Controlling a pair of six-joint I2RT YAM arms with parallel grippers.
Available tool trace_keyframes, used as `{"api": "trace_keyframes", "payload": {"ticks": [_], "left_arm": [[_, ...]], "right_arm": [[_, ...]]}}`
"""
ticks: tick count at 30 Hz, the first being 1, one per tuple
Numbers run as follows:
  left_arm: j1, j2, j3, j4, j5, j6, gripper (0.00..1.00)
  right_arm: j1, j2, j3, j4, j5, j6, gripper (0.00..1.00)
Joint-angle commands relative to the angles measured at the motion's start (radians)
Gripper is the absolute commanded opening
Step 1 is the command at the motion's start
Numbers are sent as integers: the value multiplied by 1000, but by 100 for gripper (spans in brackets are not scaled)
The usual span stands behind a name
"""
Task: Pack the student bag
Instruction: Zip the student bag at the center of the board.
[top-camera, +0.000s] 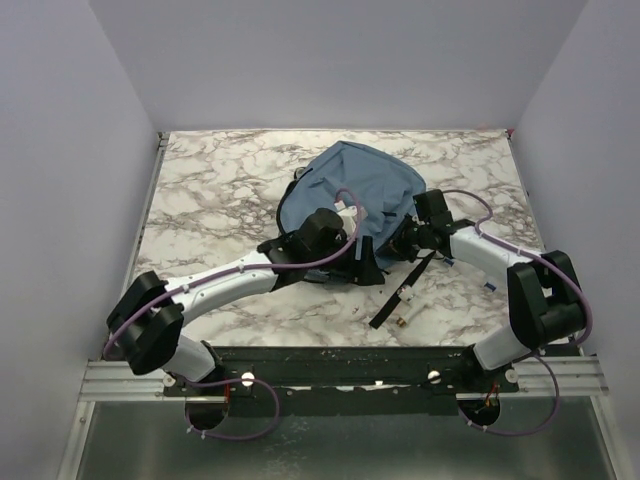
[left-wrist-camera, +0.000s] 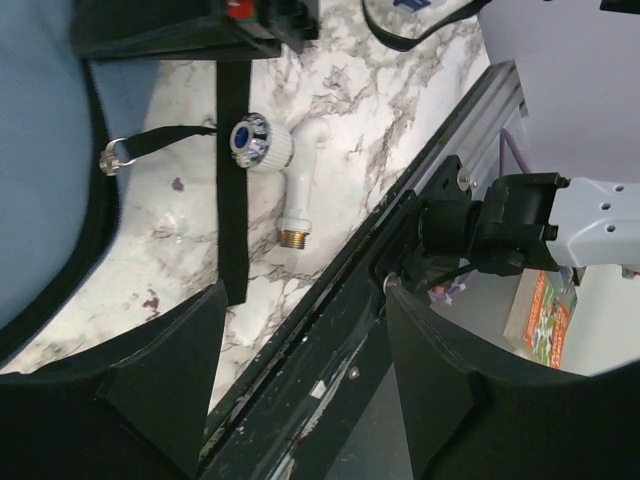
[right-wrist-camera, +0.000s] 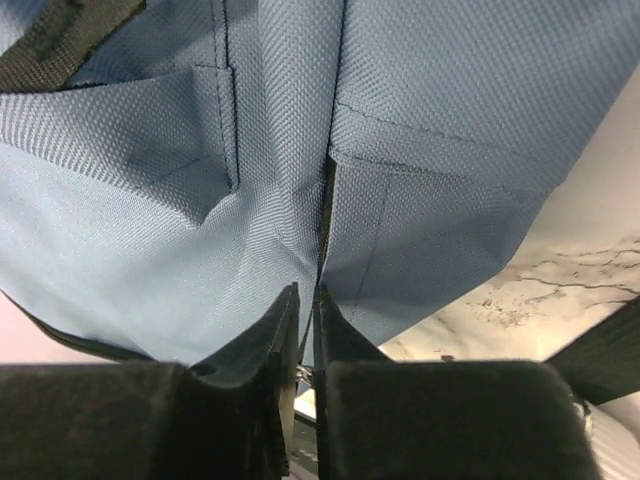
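Rumpled dusty-blue student bag (top-camera: 365, 185) sits pinched in the right tool (right-wrist-camera: 305, 297), the left tool (left-wrist-camera: 300, 300) spread wide.

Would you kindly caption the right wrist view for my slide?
Right gripper shut on a fold of the soft dusty-blue fabric backpack.

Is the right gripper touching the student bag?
Touching. The right wrist view shows the right gripper shut, its fingers pinching a seam of the student bag.

There is one student bag (top-camera: 360, 180). There is one white tap (left-wrist-camera: 297, 185). There are two arms, a left arm (top-camera: 230, 275) and a right arm (top-camera: 485, 252).
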Motion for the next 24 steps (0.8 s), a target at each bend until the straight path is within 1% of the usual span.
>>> {"api": "trace_keyframes", "payload": {"ticks": [1,2,4,8,9,13,15,17,18,21,24], "left_arm": [[-63,104,131,-79,-22,24,67],[-73,120,159,-98,-34,32,67],[-84,146,199,-139,-47,46,67],[-85,159,218,-149,-58,73,67],[-85,159,226,-159,-73,82,67],[-75,132,226,-196,-133,99,67],[-69,104,211,-197,-156,99,67],[-63,84,202,-195,-161,104,67],[-62,74,197,-196,-162,107,67],[-56,55,183,-196,-159,107,67],[-55,42,166,-193,-155,99,67]], "right_arm": [[0,-19,-20,12,-18,26,6],[0,-30,-20,8,-8,23,1],[0,-50,-17,-8,7,10,1],[0,-79,-5,-43,33,-53,1],[0,-85,-1,-59,49,-80,5],[0,-76,48,-163,118,-182,43],[0,-40,87,-214,135,-220,55],[0,25,145,-287,130,-266,62],[-1,61,164,-326,138,-268,64],[6,119,180,-351,152,-270,65],[15,121,159,-342,161,-245,66]]}}
